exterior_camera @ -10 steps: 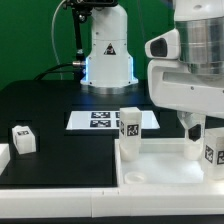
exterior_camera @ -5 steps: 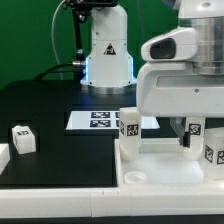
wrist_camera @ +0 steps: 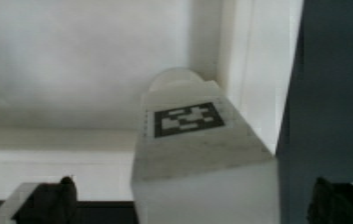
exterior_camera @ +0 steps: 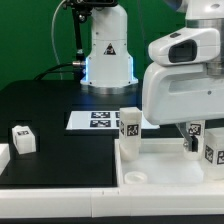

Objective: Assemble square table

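Observation:
The square table's white slab (exterior_camera: 160, 170) lies at the exterior view's lower right, a round hole (exterior_camera: 133, 177) at its near corner. Three tagged white legs stand on it: one at the left corner (exterior_camera: 130, 125), one under the hand (exterior_camera: 196, 131), one at the right edge (exterior_camera: 212, 150). Another tagged leg (exterior_camera: 22, 138) lies loose on the black table at the left. My gripper (exterior_camera: 191, 142) hangs over the back right of the slab, open. In the wrist view the leg (wrist_camera: 194, 130) stands between the two dark fingertips (wrist_camera: 48, 200), with a gap on each side.
The marker board (exterior_camera: 98, 120) lies behind the slab at the middle. A plain white block (exterior_camera: 3, 160) sits at the left edge. The arm's white base (exterior_camera: 107, 50) stands at the back, before a green backdrop.
The hand has turned in place over the slab's back right, and the tagged leg beneath it now shows. The jaws have stayed open. Nothing else has moved.

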`<state>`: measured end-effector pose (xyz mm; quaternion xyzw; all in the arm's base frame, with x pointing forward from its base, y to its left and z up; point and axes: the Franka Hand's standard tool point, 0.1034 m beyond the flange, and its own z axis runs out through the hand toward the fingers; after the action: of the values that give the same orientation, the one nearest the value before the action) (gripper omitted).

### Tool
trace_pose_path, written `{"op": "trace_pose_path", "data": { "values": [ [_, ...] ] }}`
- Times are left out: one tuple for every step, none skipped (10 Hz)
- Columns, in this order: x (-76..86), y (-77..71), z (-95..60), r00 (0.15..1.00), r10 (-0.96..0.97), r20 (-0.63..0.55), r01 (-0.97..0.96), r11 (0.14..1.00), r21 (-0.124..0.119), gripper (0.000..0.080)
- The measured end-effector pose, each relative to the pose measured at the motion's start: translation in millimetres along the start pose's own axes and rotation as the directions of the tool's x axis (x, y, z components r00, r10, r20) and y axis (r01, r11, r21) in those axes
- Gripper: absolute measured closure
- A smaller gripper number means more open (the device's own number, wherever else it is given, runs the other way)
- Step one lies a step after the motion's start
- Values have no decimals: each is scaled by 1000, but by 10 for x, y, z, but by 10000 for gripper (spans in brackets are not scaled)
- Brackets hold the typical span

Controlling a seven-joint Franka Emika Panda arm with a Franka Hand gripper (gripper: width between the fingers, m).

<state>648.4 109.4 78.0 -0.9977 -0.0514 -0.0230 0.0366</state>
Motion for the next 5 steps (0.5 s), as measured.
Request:
{"op": "trace_pose_path", "data": {
  "values": [
    [58,4,-1,978,-206,-37,204,978,-40,150],
    [52,-4,9,983,-180,-41,178,983,-39,150],
    [52,3,9,987,-155,-42,153,987,-38,274],
    [52,8,8,987,-157,-42,155,987,-39,274],
    [52,3,9,992,-118,-44,116,993,-35,419]
  ]
}}
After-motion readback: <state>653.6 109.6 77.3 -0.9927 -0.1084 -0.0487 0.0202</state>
